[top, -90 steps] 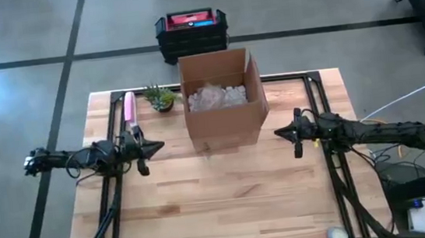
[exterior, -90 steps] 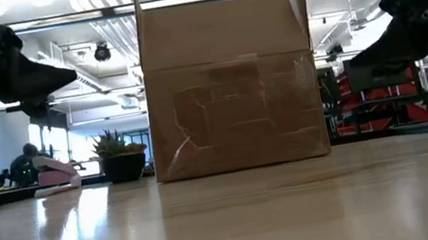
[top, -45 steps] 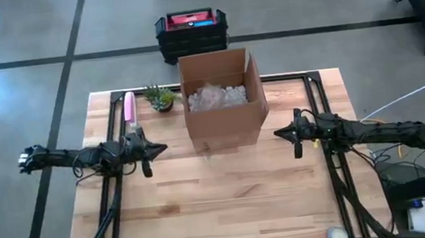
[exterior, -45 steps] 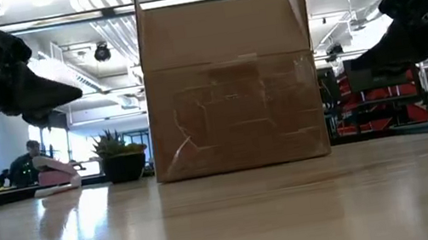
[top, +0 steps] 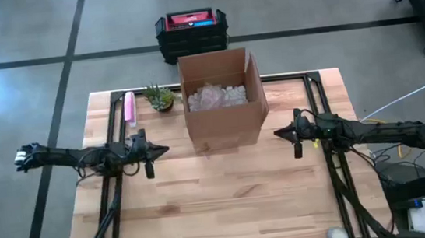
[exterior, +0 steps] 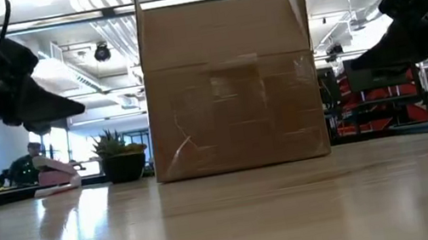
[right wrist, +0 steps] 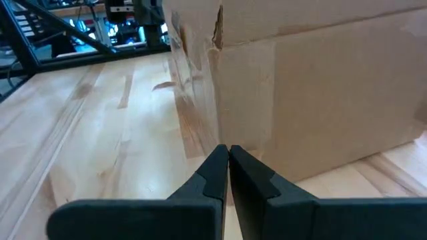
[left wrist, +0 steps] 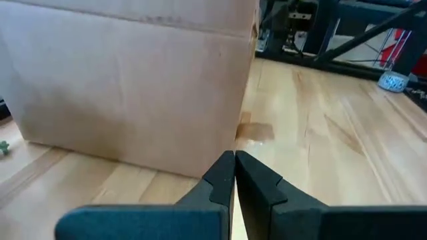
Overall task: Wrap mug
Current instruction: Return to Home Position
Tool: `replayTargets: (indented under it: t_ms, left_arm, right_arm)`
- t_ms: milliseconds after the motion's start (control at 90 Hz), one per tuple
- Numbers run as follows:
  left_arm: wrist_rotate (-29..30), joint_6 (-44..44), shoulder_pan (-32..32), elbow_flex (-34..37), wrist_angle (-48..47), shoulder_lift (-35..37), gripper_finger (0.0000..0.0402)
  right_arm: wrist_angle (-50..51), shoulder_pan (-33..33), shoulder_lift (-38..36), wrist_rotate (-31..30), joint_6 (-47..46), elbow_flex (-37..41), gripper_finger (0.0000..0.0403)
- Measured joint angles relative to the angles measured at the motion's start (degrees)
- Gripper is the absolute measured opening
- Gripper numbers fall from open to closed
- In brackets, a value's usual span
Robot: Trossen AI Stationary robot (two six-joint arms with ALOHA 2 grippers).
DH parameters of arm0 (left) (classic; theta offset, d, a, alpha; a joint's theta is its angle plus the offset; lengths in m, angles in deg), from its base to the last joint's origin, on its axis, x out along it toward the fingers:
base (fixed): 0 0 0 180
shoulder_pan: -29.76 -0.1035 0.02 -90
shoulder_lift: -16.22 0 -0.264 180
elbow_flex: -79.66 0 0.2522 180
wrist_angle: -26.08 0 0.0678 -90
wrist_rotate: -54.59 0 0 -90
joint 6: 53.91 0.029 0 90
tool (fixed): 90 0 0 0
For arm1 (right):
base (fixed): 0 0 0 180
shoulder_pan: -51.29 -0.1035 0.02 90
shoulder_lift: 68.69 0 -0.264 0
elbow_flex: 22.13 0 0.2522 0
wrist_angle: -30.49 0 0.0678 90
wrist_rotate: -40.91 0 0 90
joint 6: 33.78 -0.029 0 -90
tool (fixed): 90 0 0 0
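Mug itself cannot be seen; a crumpled bundle of bubble wrap (top: 217, 97) lies inside the open cardboard box (top: 226, 125), which stands on the table (top: 228, 203) between the two grippers. The left gripper (top: 164, 149) hangs above the wood with its tip aimed at the box's near lower corner, close to it but apart. Its fingers (left wrist: 220, 175) are pressed together with nothing between them. The right gripper (top: 278, 134) faces the box's opposite side, nearer to the cardboard but not touching, its fingers (right wrist: 212, 167) likewise clenched on nothing. Beyond the left gripper sit a small potted plant (top: 160, 97) and a pink object (top: 128, 107).
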Motion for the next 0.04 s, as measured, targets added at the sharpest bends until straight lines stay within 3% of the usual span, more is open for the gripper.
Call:
replayTargets:
  t_ms: [44]
  left_arm:
    - [0.0, 0.0, 0.0, 0.0, 0.0, -0.2, 0.0000]
  right_arm:
    - [0.0, 0.0, 0.0, 0.0, 0.0, 0.0, 0.0000]
